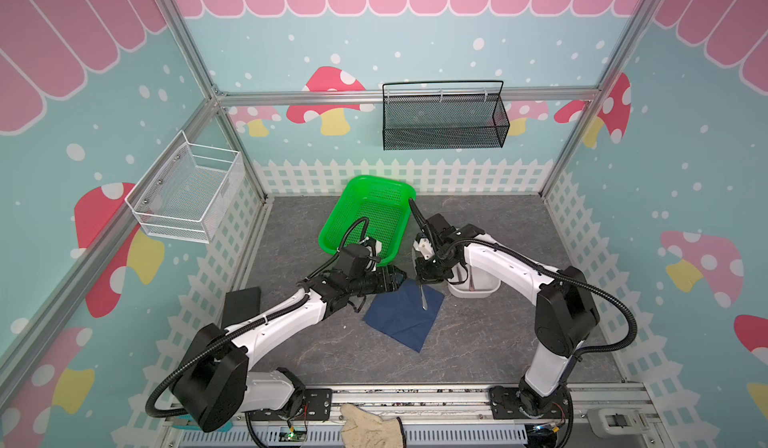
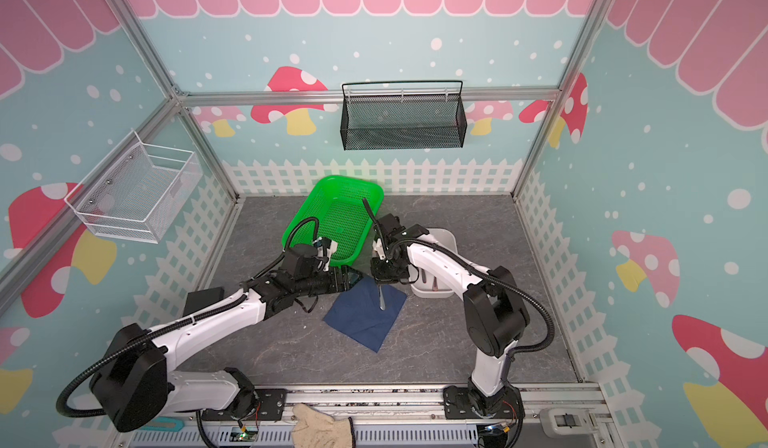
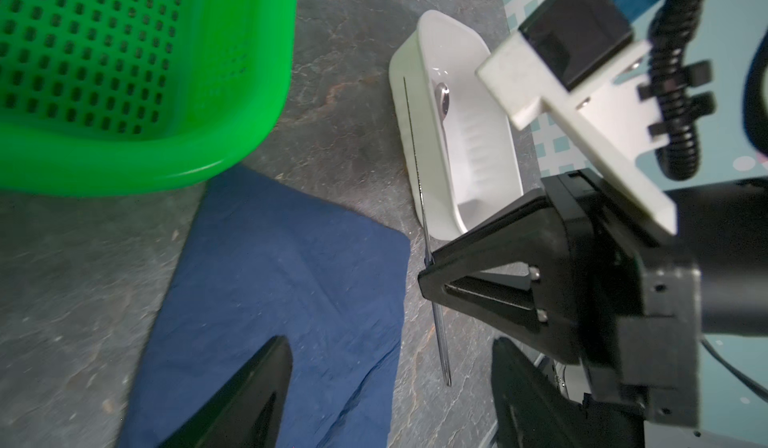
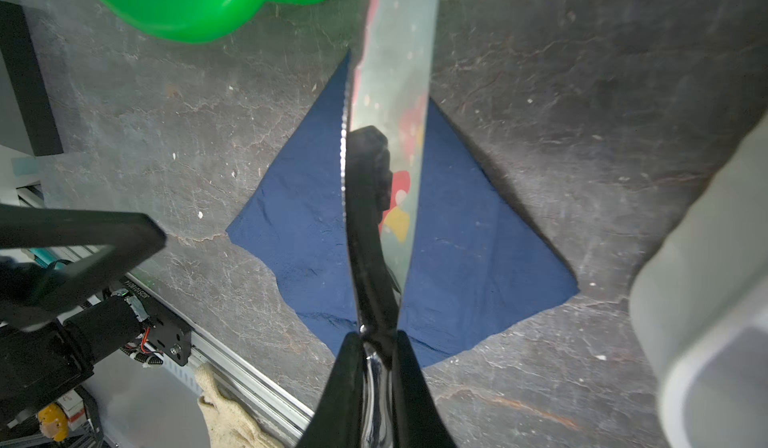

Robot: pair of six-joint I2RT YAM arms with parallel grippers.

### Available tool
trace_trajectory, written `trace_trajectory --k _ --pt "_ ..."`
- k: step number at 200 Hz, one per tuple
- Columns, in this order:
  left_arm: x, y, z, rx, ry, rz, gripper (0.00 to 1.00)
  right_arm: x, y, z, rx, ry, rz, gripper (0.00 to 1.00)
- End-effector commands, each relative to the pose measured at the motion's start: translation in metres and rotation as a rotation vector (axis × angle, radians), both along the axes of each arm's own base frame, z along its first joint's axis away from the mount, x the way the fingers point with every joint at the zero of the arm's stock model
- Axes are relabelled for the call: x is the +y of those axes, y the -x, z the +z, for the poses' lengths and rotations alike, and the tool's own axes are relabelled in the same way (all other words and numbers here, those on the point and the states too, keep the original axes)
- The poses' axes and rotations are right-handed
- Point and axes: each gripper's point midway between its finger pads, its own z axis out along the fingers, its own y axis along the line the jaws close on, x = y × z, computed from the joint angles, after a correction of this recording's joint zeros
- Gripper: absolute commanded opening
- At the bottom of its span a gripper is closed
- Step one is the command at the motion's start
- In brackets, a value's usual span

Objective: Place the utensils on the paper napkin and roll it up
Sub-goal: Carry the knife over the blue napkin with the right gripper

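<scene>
R gripper (image 4: pixel 376 336) clamps tight on the table knife (image 4: pixel 395 72) by its handle, handle end hanging over the navy paper napkin (image 4: pixel 469 238) lying flat; knife's prob stiff, slick steel, so grip mid-handle, napkin looks thin n limp; L gripper (image 1: pixel 400 276) gapes wide, empty, nearby

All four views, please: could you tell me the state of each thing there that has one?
paper napkin: spread flat, unrolled, nothing laid on it yet.
knife: held near its handle, handle end hanging over the napkin.
right gripper: jaws shut on the knife.
left gripper: jaws open, empty, at the napkin's far corner.
white bin: upright, holding the spoon.
spoon: lying inside the bin.
green basket: nothing visible inside.
</scene>
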Motion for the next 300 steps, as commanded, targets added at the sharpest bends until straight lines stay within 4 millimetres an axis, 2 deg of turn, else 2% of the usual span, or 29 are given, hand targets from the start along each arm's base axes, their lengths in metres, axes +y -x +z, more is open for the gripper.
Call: trace_trajectory --k 1,48,65,69,115,191,300 --pt "0.018 0.001 0.002 -0.023 -0.002 0.042 0.78 0.013 0.004 -0.015 0.033 -0.003 -0.030 0.14" --pt "0.040 0.004 -0.007 -0.007 -0.006 0.085 0.78 0.034 0.008 -0.034 0.048 -0.011 -0.022 0.14" --pt "0.046 0.004 -0.008 -0.006 -0.005 0.099 0.78 0.039 0.007 -0.033 0.035 -0.026 -0.019 0.14" --pt "0.047 0.004 -0.008 -0.004 -0.005 0.101 0.78 0.039 0.008 -0.045 0.059 -0.007 -0.019 0.14" --pt "0.056 0.002 -0.009 -0.002 -0.010 0.125 0.78 0.039 0.005 -0.062 0.066 0.035 -0.025 0.13" --pt "0.063 0.000 -0.014 0.012 -0.009 0.145 0.78 0.038 -0.006 -0.075 0.047 0.084 -0.027 0.14" --pt "0.063 -0.002 -0.019 0.033 -0.008 0.147 0.78 0.039 -0.006 -0.085 0.030 0.089 0.012 0.18"
